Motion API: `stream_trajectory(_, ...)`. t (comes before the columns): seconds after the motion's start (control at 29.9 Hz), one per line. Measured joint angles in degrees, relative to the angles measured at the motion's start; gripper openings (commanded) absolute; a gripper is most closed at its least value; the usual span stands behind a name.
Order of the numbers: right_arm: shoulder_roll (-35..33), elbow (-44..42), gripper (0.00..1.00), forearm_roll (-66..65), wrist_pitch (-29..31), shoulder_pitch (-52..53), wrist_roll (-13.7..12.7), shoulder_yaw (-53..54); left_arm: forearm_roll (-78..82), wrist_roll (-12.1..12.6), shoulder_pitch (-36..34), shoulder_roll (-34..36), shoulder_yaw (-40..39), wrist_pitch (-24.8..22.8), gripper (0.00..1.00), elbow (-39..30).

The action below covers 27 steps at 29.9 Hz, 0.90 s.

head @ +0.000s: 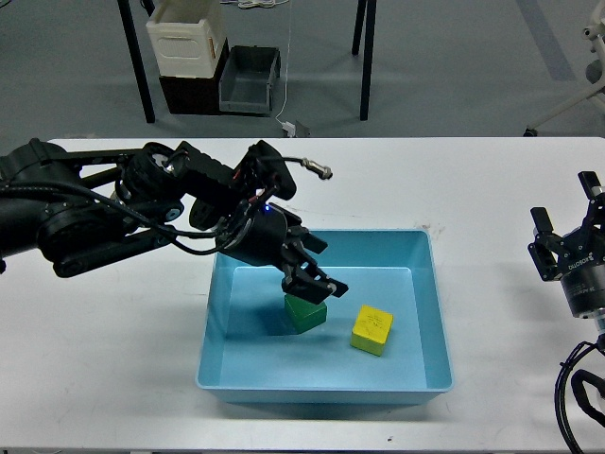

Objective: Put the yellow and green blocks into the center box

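The green block (306,315) lies on the floor of the blue center box (437,312), left of the middle. The yellow block (371,329) lies beside it to the right, a little apart. My left gripper (316,269) hangs just above the green block with its fingers spread and nothing between them. My right gripper (564,227) is raised over the table's right edge, far from the box, open and empty.
The box stands on a white table (492,180). My left arm (142,208) lies across the table's left half and over the box's left rim. Behind the table, on the floor, are a white bin (186,38) and a grey bin (248,79).
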Motion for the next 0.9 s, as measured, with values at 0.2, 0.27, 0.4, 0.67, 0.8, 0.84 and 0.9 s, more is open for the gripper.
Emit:
stream_trajectory(0.2, -0.35, 0.39, 1.0, 18.99, 5.46, 3.3, -2.33, -1.99, -24.38, 0.01, 11.16, 2.43, -12.09, -0.01, 1.0, -0.15)
stream_trajectory(0.27, -0.52, 0.49, 1.0, 24.59, 7.07, 4.25, -5.16, -2.29, -28.1, 0.01, 15.75, 2.69, -16.57, 0.0, 1.0, -0.1)
stream_trajectory(0.4, -0.57, 0.5, 1.0, 33.54, 8.17, 6.8, -10.57, -2.72, -32.13, 0.01, 24.65, 2.26, -26.23, 4.67, 1.0, -0.35)
stream_trajectory(0.67, 0.51, 0.84, 1.0, 47.44, 8.63, 7.15, -14.17, -3.16, -58.4, 0.01, 39.3, 1.62, -35.05, 9.22, 1.0, -3.72)
stream_trajectory(0.8, 1.62, 2.22, 1.0, 48.89, 8.63, 6.09, -14.28, -3.12, -76.86, 0.01, 42.1, 2.66, -36.55, 10.08, 1.0, -4.65)
stream_trajectory(0.84, 1.85, 2.79, 1.0, 49.74, 8.63, 5.57, -14.28, -3.09, -82.16, 0.0, 42.91, 2.86, -37.11, 10.6, 1.0, -4.66)
stream_trajectory(0.9, 2.05, 4.03, 1.0, 52.65, 8.63, 4.23, -14.36, -3.05, -94.08, -0.01, 45.01, 3.11, -39.82, 11.49, 1.0, -4.68)
